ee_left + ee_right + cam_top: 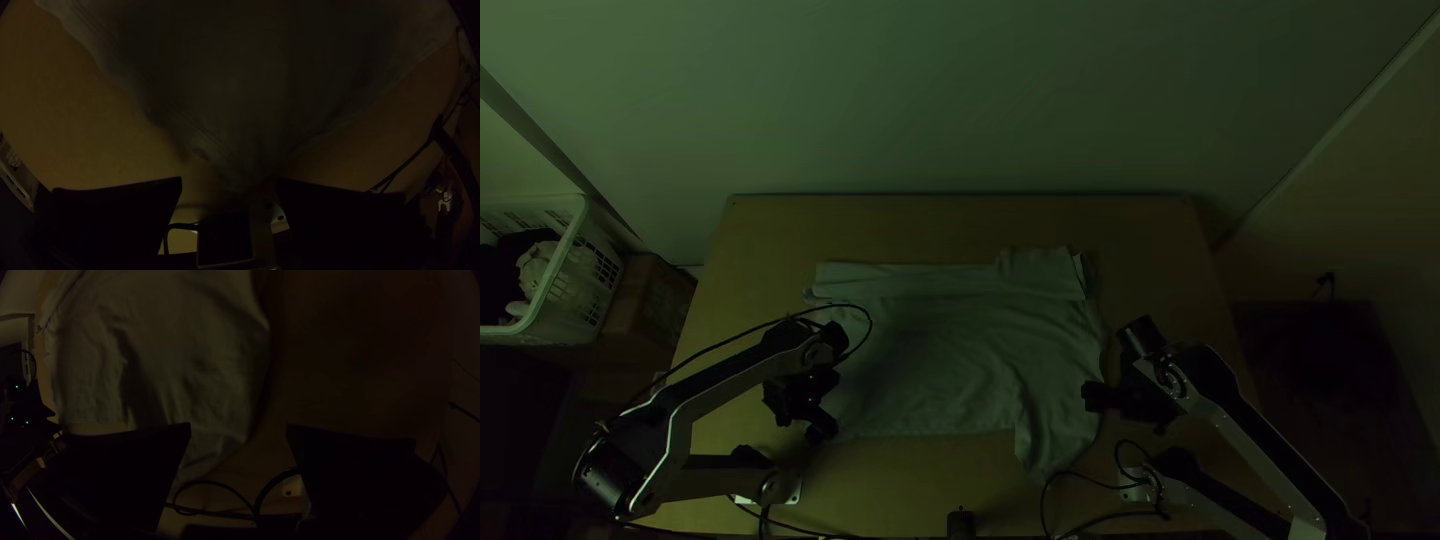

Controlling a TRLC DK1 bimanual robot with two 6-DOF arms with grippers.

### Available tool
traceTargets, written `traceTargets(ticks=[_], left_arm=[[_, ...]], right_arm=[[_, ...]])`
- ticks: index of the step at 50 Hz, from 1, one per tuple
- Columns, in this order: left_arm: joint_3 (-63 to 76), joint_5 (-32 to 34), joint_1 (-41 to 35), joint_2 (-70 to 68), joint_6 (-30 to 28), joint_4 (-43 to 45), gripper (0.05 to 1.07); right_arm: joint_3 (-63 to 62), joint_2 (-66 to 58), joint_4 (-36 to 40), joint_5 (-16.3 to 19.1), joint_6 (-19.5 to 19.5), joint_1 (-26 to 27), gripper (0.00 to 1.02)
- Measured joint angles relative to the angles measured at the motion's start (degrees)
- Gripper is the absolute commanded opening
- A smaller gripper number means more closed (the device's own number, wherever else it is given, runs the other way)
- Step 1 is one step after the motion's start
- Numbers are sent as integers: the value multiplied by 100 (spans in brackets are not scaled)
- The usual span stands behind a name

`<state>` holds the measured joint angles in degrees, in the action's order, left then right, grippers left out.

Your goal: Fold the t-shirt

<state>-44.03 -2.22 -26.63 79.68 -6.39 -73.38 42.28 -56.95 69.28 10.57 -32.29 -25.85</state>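
The pale t-shirt (940, 350) lies spread over the middle of the table, its far edge turned over in a band and one sleeve pointing to the near edge at the right. My left gripper (825, 428) is over the shirt's near left corner; my right gripper (1092, 396) is at its right edge. In the left wrist view the left gripper (229, 184) stands open, with a corner of the shirt (240, 100) between and beyond its fingers. The right gripper (239, 432) is open too in the right wrist view, beside the shirt's sleeve side (165, 360).
Bare wooden table (920, 225) runs along the far side. A white basket (565, 270) holding cloth stands on the left beyond the table. Black cables (1080, 478) loop over the near edge, and a small dark object (961, 524) is at the near middle.
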Motion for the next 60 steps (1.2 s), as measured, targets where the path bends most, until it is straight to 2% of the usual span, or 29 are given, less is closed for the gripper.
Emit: traceTargets(ticks=[3,6,11,14,15,22,35,37,42,44,48,51,60], left_arm=[[0,0,-138,55,50,0,94],[0,0,-221,142,96,2,80],[0,-44,-378,271,225,68,48],[2,-138,-575,284,299,90,13],[2,-155,-651,282,306,90,7],[20,-173,-905,278,317,310,8],[28,-192,-876,278,317,365,8],[26,-192,-859,278,317,367,8],[26,-190,-822,267,317,363,8],[26,-190,-807,254,317,363,8],[26,-188,-778,225,315,361,8],[26,-188,-774,188,315,358,8],[26,-186,-619,66,245,332,8]], right_arm=[[-92,-61,-33,4,55,4,88],[-186,-142,-72,20,87,4,88],[-323,-313,-133,46,105,4,88],[-398,-387,-186,46,105,4,88],[-424,-402,-223,46,107,2,88],[-498,-540,-341,87,125,-35,87],[-498,-887,-549,173,125,-442,71],[-498,-951,-581,243,127,-496,63],[-520,-1069,-800,258,146,-599,29],[-520,-1073,-960,260,149,-603,20],[-520,-1095,-1141,260,173,-603,18],[-522,-1176,-1169,256,216,-601,2],[-535,-1456,-1231,153,409,-444,3]])
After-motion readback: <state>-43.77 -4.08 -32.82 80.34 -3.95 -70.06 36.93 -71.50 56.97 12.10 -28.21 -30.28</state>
